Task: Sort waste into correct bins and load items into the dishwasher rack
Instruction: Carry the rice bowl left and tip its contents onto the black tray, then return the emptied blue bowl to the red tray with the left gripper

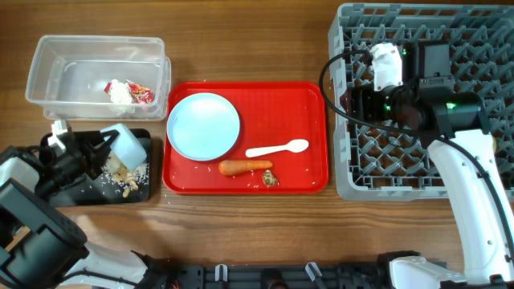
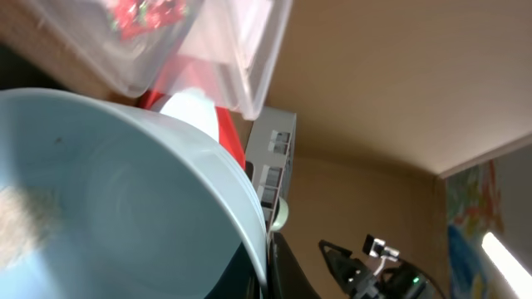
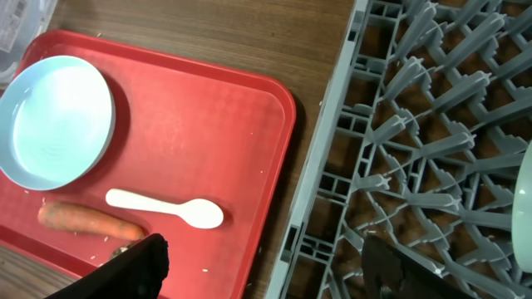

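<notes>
1. Pale blue-white round bowl (image 2: 108,191) fills the left wrist view, w/ beige crumb smear (image 2: 21,224) inside; it is tilted over the shallow black tray (image 1: 143,193).
2. L gripper (image 1: 100,151) clamped on the bowl.
3. R gripper (image 3: 264,253) spread wide, empty, at edge of the grey plastic grid rack (image 3: 416,166).

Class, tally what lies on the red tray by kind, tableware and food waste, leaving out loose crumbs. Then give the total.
Tableware: 2 (light-blue plate, white spoon)
Food waste: 2 (carrot, brown scrap)
Total on the red tray: 4
</notes>
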Robot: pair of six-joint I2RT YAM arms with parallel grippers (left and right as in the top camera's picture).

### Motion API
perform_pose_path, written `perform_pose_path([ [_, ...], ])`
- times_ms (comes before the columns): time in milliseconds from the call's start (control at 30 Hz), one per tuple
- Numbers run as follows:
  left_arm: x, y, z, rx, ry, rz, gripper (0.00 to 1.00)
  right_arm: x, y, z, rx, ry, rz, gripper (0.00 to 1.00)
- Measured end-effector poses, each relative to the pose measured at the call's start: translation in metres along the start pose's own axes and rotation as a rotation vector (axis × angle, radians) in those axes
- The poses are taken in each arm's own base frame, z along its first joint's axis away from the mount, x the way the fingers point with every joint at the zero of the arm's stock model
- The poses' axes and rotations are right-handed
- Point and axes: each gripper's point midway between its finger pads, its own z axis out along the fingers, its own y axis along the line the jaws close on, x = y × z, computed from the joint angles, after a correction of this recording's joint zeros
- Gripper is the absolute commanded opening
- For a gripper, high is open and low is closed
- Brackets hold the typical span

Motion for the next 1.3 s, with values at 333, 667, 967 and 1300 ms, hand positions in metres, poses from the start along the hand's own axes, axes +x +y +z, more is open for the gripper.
perform_pose_path([
  [333, -0.002, -0.018, -0.002, 0.111, -0.016, 0.068, 0.04, 0.003, -0.001, 0.0, 0.005, 0.012, 0.003, 0.77],
  [667, -0.002, -0.021, -0.002, 0.125, -0.017, 0.066, 0.04, 0.004, -0.001, 0.0, 0.005, 0.015, 0.003, 0.77],
  [967, 0.036, -0.042, 0.037, 0.118, 0.14, 0.147, 0.04, 0.004, -0.001, 0.0, 0.005, 0.015, 0.003, 0.77],
  [1300, 0.105, -0.06, 0.146, -0.039, 0.431, 0.56, 0.04, 0.004, -0.001, 0.0, 0.005, 0.017, 0.005, 0.77],
])
